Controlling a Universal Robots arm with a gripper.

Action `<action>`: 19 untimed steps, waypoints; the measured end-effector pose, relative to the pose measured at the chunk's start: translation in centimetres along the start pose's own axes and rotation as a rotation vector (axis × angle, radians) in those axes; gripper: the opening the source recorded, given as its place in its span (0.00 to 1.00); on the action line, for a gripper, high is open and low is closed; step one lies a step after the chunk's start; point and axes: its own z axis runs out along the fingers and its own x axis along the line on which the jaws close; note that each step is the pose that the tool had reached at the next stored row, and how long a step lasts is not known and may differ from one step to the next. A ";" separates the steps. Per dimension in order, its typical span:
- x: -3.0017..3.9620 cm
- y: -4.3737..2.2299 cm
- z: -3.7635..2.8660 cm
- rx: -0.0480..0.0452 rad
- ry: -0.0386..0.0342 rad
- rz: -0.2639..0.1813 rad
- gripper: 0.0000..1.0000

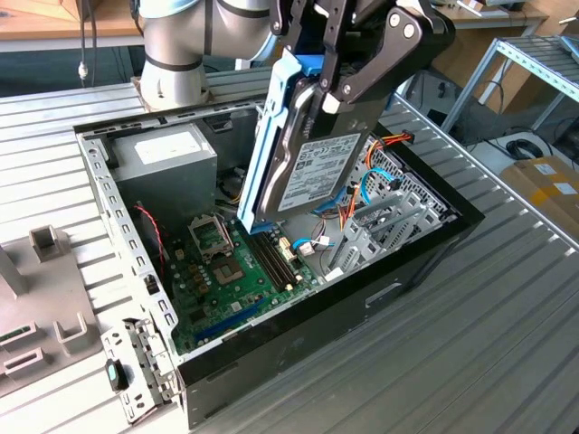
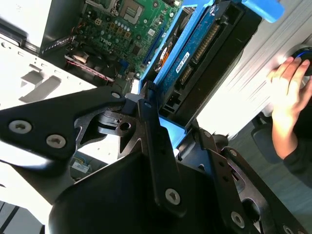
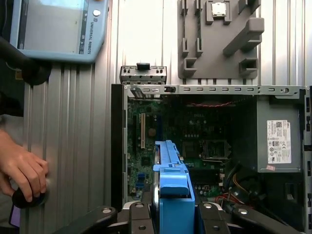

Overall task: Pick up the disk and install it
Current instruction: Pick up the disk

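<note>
1. One black two-fingered claw [image 1: 336,86] on the arm is clamped on the disk [image 1: 312,172], a flat grey metal hard drive framed by a bright blue plastic carrier rail. Its fingers pinch the drive's upper end from both sides.
2. In the exterior view the disk hangs steeply tilted, white-labelled face outward, over the open black computer case [image 1: 425,262].
3. Its lower end dips above the green motherboard [image 1: 226,271]; whether it touches anything inside cannot be told.
4. Inside the case, a grey power supply box [image 1: 167,158] with a white label sits toward the exterior view's left, apart from the disk.
5. The case stands on a ribbed grey metal table [image 1: 470,362], with a grey plastic fixture plate [image 3: 219,39] just beside it.
6. In the first wrist view a person's hand [image 3: 22,170] rests on a small dark round object [image 3: 27,199], well apart from the case.
</note>
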 end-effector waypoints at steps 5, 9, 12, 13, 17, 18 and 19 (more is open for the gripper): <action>0.01 -0.31 -0.01 0.0000 0.0000 0.000 0.37; 0.02 -0.56 -0.02 0.0000 0.0000 0.000 0.37; 0.03 -0.76 -0.02 0.0000 0.0000 0.000 0.37; 0.03 -0.83 -0.01 0.0000 -0.0001 0.000 0.37; 0.04 -1.26 -0.02 0.0000 0.0000 0.000 0.37; 0.04 -1.38 -0.02 0.0000 -0.0001 0.000 0.37; 0.04 -1.50 -0.02 0.0000 0.0000 0.000 0.37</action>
